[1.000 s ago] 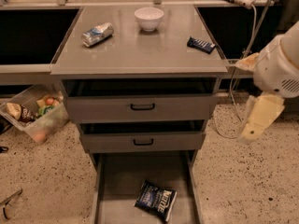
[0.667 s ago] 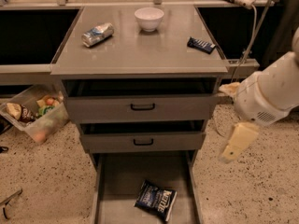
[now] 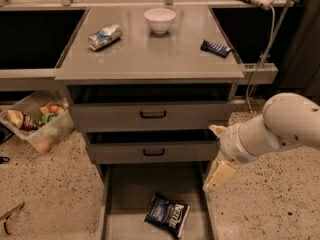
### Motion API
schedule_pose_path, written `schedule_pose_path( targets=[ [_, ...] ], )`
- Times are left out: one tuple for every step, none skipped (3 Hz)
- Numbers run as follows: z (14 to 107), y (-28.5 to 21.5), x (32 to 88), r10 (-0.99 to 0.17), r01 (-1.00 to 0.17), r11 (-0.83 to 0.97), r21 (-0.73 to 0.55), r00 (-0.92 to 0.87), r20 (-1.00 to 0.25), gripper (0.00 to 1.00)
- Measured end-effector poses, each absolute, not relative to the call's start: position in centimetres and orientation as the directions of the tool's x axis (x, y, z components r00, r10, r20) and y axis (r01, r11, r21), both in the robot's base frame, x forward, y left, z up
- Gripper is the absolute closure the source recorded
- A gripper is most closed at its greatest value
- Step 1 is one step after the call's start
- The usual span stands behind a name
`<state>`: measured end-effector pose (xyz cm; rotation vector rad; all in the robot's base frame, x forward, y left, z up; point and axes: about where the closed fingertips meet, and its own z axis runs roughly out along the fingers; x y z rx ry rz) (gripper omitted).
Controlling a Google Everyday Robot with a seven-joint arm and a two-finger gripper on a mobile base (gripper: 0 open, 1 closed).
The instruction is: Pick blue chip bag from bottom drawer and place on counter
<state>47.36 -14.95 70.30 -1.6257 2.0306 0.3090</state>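
The blue chip bag [image 3: 167,214] lies flat on the floor of the open bottom drawer [image 3: 127,199], near its front middle. The counter [image 3: 150,49] is the grey top of the cabinet above. My gripper [image 3: 218,154] hangs at the right side of the cabinet, level with the middle drawer and just above the bottom drawer's right rail. It is open and empty, with one cream finger [image 3: 220,176] pointing down toward the drawer. It is up and to the right of the bag, not touching it.
On the counter stand a white bowl [image 3: 160,19], a crushed silver can [image 3: 104,36] and a flat blue bar wrapper [image 3: 215,47]. The two upper drawers [image 3: 152,115] are slightly open. A clear bin of items [image 3: 37,121] sits on the floor at left. A cable [image 3: 262,49] hangs at right.
My arm has swung down and to the left, from beside the counter's right edge to beside the middle drawer, closer to the bottom drawer. The bag has not moved.
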Motion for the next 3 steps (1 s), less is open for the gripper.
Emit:
schedule_pose_path(
  targets=[
    [70.3,-15.0,47.4,-0.839,-0.957,0.255,-0.139,-0.148,-0.523,0.00],
    [66.8,-14.0,47.5,-0.808,-0.955,0.266,-0.133,-0.145,-0.571,0.00],
    [59.9,-12.0,47.7,-0.771,-0.953,0.268,-0.140,-0.125,-0.624,0.00]
  ],
)
